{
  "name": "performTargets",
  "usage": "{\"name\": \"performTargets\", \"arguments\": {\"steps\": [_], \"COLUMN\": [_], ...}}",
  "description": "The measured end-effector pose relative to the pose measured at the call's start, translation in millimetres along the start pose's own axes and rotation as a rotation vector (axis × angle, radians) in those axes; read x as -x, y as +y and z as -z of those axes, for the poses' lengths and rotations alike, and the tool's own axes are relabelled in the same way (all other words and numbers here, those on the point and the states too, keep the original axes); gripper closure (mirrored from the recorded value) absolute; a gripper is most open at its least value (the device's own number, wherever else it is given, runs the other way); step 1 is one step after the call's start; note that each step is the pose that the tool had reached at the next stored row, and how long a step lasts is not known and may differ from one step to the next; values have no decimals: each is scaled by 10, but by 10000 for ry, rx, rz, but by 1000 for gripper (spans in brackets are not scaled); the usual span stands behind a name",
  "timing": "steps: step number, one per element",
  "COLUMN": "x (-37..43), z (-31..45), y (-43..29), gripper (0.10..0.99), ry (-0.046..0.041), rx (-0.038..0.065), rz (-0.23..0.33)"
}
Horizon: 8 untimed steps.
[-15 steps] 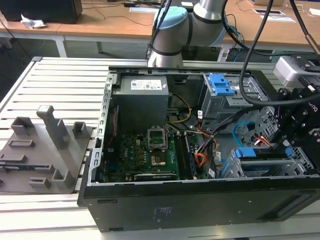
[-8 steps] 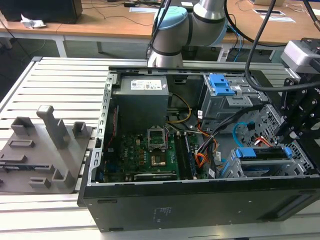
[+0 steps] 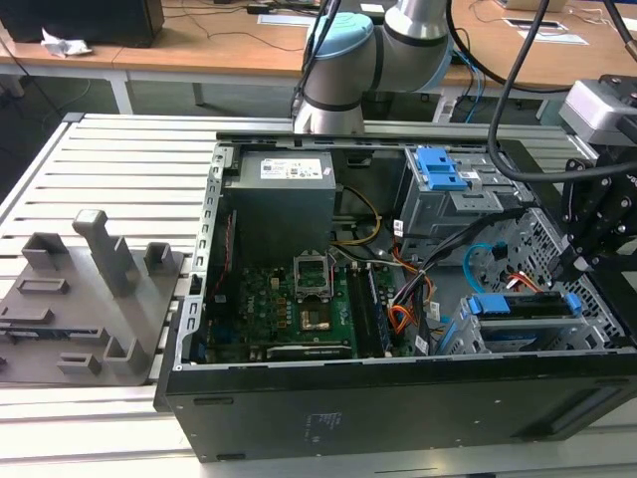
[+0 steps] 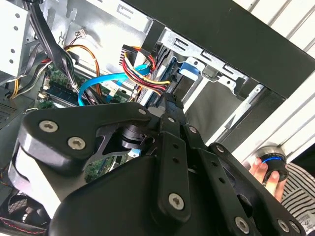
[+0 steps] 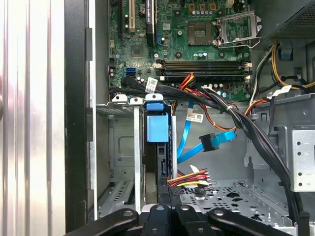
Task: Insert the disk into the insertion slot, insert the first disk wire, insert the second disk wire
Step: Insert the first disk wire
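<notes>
The disk [image 5: 158, 129], in its blue carrier, sits inside the insertion slot [image 5: 123, 162], the grey metal cage at the case's front corner. The exterior view shows the disk [image 3: 523, 305] at the right of the case. My gripper [image 5: 170, 204] hangs just over the disk's rear edge, its fingers [image 4: 170, 110] drawn together. The first disk wire [image 5: 189, 179], an orange, yellow and red bundle, ends right at the fingertips; I cannot tell whether they pinch its plug. The second disk wire [image 5: 206, 143], a light-blue flat cable, hangs loose beside the disk with its dark plug free.
Black cable bundles [image 5: 236, 118] cross above the cage. The motherboard [image 3: 289, 299] and power supply [image 3: 284, 204] fill the case's left half, and a grey drive box with a blue latch [image 3: 438, 169] stands at the back. A hand [image 4: 263, 172] holds a knob outside the case.
</notes>
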<state>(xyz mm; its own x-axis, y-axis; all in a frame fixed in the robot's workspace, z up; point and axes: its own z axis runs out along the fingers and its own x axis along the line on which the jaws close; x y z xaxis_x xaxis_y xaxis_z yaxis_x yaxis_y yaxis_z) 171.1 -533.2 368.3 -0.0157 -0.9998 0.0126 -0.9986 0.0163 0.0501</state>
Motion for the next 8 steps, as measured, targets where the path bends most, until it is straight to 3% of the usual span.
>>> {"name": "performTargets", "arguments": {"steps": [8], "x": [0], "z": [3], "y": [0], "gripper": [980], "ry": [0], "rx": [0], "rz": [0]}}
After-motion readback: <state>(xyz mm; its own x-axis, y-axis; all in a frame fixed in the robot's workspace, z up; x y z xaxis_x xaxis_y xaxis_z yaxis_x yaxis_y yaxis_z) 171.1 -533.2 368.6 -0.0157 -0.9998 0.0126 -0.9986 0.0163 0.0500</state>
